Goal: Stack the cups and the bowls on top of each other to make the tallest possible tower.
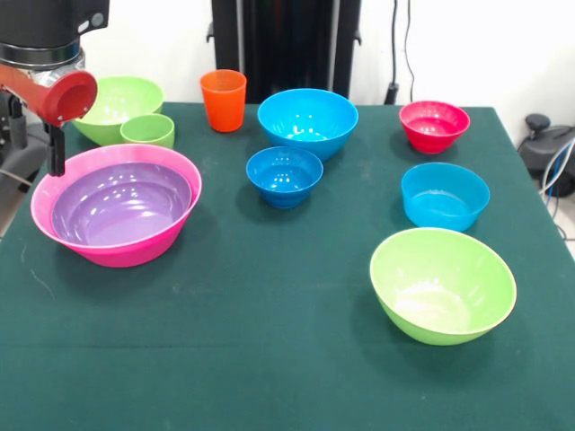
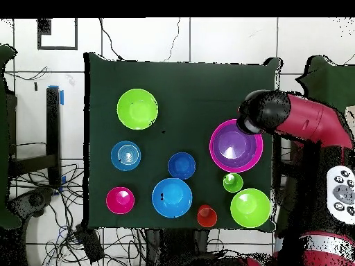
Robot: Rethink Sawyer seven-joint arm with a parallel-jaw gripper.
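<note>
A purple bowl (image 1: 121, 202) sits nested in the large pink bowl (image 1: 117, 253) at the table's left; both also show in the overhead view (image 2: 234, 144). My gripper (image 1: 57, 151) hangs at the pink bowl's far left rim, apparently empty. The arm's end (image 2: 260, 114) hides it from above. The orange cup (image 1: 223, 99) stands upright at the far side. The small light green cup (image 1: 148, 130) stands in front of a lime green bowl (image 1: 117, 101). Three blue bowls (image 1: 307, 121) (image 1: 284, 175) (image 1: 445, 195), a red bowl (image 1: 434, 124) and a second lime green bowl (image 1: 442, 283) stand apart.
The dark green table (image 1: 269, 341) has bare cloth along its near side. The robot's black pedestal (image 1: 283, 45) stands behind the far edge. Cables and equipment lie off the table at the right (image 1: 548, 148).
</note>
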